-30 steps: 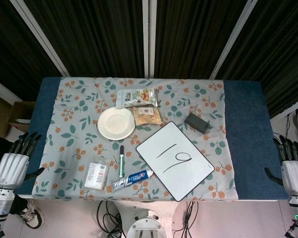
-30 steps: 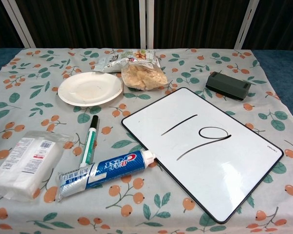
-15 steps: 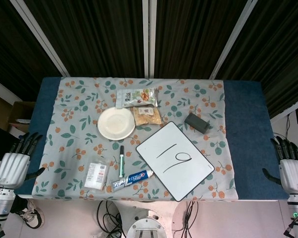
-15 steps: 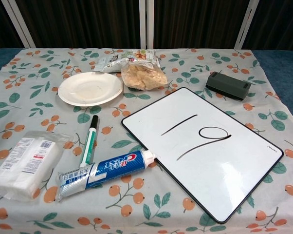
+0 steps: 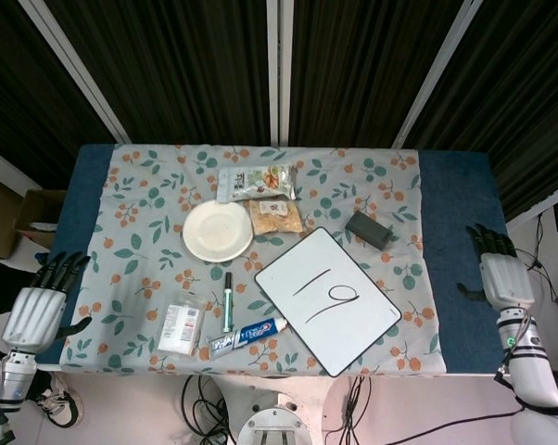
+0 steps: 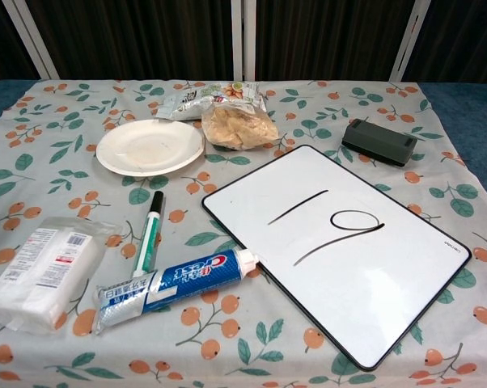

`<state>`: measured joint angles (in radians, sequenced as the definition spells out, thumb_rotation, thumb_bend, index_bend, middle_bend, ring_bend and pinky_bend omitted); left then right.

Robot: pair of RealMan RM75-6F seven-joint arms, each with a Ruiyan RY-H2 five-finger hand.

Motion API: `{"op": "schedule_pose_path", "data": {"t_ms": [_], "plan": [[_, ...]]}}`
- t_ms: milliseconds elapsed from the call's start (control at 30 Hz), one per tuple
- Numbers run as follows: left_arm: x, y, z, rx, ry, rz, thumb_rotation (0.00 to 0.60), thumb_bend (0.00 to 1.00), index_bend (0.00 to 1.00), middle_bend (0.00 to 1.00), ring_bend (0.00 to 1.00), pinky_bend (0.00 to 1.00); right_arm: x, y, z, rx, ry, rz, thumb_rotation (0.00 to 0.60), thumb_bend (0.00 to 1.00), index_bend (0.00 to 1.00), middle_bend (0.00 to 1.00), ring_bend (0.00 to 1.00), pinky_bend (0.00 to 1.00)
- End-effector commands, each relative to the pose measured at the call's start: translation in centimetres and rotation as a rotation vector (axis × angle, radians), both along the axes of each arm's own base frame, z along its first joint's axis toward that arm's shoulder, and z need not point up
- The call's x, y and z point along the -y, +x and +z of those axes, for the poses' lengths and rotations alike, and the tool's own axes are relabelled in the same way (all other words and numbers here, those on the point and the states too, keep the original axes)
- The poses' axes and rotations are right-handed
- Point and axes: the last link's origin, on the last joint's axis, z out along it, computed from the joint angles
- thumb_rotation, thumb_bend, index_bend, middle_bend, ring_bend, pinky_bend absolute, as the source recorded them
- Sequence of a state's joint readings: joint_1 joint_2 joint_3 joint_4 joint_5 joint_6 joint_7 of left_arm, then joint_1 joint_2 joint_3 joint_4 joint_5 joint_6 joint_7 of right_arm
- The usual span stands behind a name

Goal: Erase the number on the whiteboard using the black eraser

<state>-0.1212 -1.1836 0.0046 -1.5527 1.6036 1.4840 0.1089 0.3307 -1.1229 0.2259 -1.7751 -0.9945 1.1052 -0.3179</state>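
A round white paper plate [image 6: 150, 146] sits far left – just right of it, a clear bag of beige snacks [image 6: 237, 125] and a printed snack packet [image 6: 205, 98] behind. Nearer lie a green-barrelled marker [image 6: 150, 234], a blue-and-white toothpaste tube [image 6: 177, 287] and a white tissue pack [image 6: 41, 275] – all on floral cloth [image 6: 57, 121].

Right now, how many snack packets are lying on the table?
2: a printed packet at the far edge, and a clear bag of crackers just in front, right of the white plate.
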Motion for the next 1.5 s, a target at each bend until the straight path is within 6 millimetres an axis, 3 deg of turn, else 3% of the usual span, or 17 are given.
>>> {"op": "schedule_pose_path", "data": {"t_ms": [33, 233, 600, 1000, 1300, 1500], "plan": [[0.1, -0.2, -0.4, -0.016, -0.022, 0.009, 0.6, 0.0, 0.09, 0.08, 0.04, 0.19, 4.9, 7.3, -1.8, 0.056, 0.114, 0.006, 0.6, 0.12, 0.0, 0.0, 0.0, 0.0], [0.0, 0.0, -0.6, -0.013, -0.034, 0.004, 0.6, 0.0, 0.09, 0.08, 0.04, 0.19, 8.0, 10.6, -4.0, 0.169, 0.145, -0.168, 0.6, 0.12, 0.0, 0.0, 0.0, 0.0], [0.1, -0.3, -0.4, -0.023, -0.043, 0.016, 0.6, 0.0, 0.09, 0.08, 0.04, 0.19, 11.7, 12.7, -8.5, 0.061, 0.16, -0.21, 0.6, 0.14, 0.0, 0.0, 0.0, 0.0], [0.1, -0.4, -0.8, -0.024, -0.059, 0.021, 0.6, 0.0, 0.09, 0.08, 0.04, 0.19, 12.6, 12.2, -12.6, 0.008, 0.122, -0.249, 0.6, 0.14, 0.0, 0.06, 0.0, 0.04], [0.4, -0.8, -0.6, -0.028, -0.056, 0.035, 0.6, 0.0, 0.09, 0.08, 0.04, 0.19, 13.2, 11.5, -13.8, 0.004, 0.142, -0.268, 0.6, 0.15, 0.01, 0.08, 0.0, 0.06], [0.5, -0.9, -0.7, -0.028, -0.06, 0.038, 0.6, 0.0, 0.09, 0.08, 0.04, 0.19, 13.5, 11.5, -14.6, 0.012, 0.153, -0.27, 0.6, 0.15, 0.1, 0.1, 0.0, 0.06]]}}
